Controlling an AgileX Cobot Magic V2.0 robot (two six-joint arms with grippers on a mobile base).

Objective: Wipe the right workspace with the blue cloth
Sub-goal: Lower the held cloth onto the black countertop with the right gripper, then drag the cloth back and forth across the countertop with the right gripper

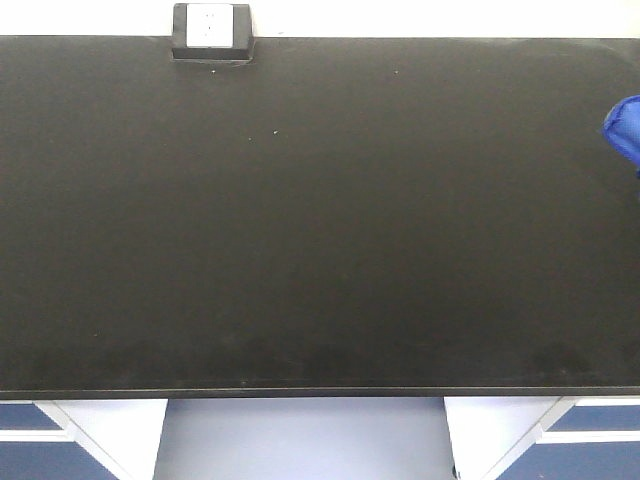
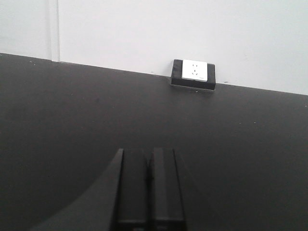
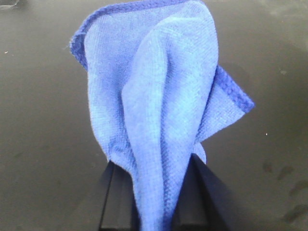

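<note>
At right workspace right edge: blue cloth, possibly lifted.

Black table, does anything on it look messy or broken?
Nothing broken or spilled. The black benchtop only has faint smudges beside the blue cloth, which is bunched in the right tool, plus tiny pale specks near the socket box.

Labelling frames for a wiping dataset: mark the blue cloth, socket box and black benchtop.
blue cloth (image 3: 154, 106), right wrist view, middle fold.
socket box (image 1: 211, 28), front view, white faceplate.
black benchtop (image 1: 320, 230), front view, bare centre.
</note>
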